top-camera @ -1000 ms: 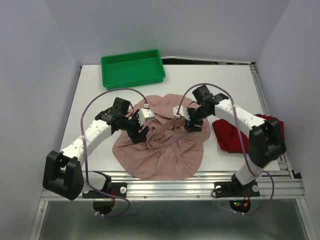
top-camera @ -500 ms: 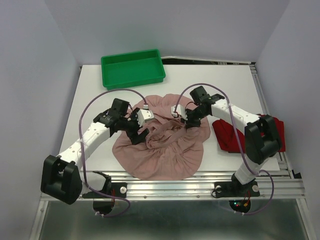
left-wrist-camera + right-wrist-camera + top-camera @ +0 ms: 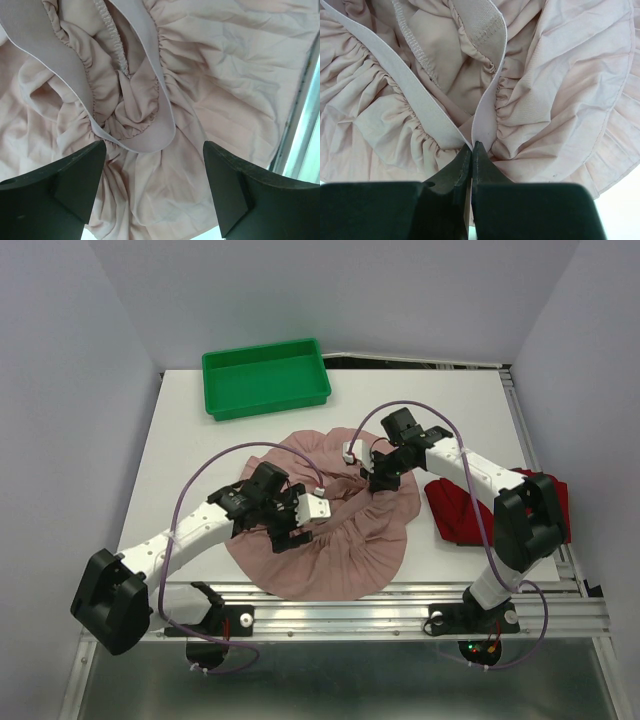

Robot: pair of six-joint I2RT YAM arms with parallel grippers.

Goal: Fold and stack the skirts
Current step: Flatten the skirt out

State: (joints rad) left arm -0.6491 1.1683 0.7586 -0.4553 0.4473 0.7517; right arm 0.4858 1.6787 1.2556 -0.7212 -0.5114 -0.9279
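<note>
**Pink skirt point(image 3: 340, 550) pinched at the waist by my right gripper point(image 3: 381, 480), with my left gripper point(image 3: 291, 528) spread above it**

My right gripper is pressed together on the skirt's pale elastic waistband point(image 3: 420, 107). In the right wrist view the band runs down into a narrow fold right at my fingertips, with gathered cloth bunched on either side.

My left gripper is spread wide and holds nothing. Its two dark fingers point(image 3: 60, 185) frame another stretch of the same waistband, which curls into a rounded loop between them. I cannot tell whether the fingers touch the cloth beneath.

The pink skirt lies in a rough round on the bench point(image 3: 190, 450), between my two arms and close to the near edge. Its waist opening is rumpled in the middle, and its ruffled hem fans out towards the front rail.

The dark red skirt point(image 3: 455, 512) sits crumpled to the right, just beside the pink hem. It is partly hidden behind my right arm.

The green tray point(image 3: 268, 406) stands at the far left of the bench, just behind the pink skirt.
</note>
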